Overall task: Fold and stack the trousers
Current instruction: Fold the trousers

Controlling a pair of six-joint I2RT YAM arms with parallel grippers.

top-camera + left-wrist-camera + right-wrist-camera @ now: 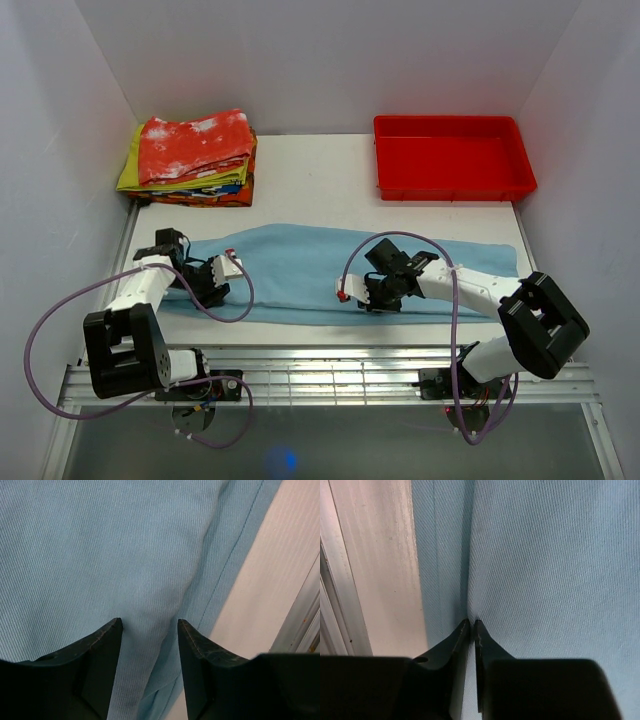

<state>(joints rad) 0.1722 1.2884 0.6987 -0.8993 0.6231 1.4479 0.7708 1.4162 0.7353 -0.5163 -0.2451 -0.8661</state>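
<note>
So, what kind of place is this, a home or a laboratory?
Most likely a robot test cell, not a home: plain white walls box in a white table, a left arm and right arm are mounted at its near edge, and trousers lie spread near folded clothes.

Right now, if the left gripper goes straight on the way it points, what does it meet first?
The trousers: the left gripper points straight at the blue fabric, jaws open. How close it is remains unclear.
</note>
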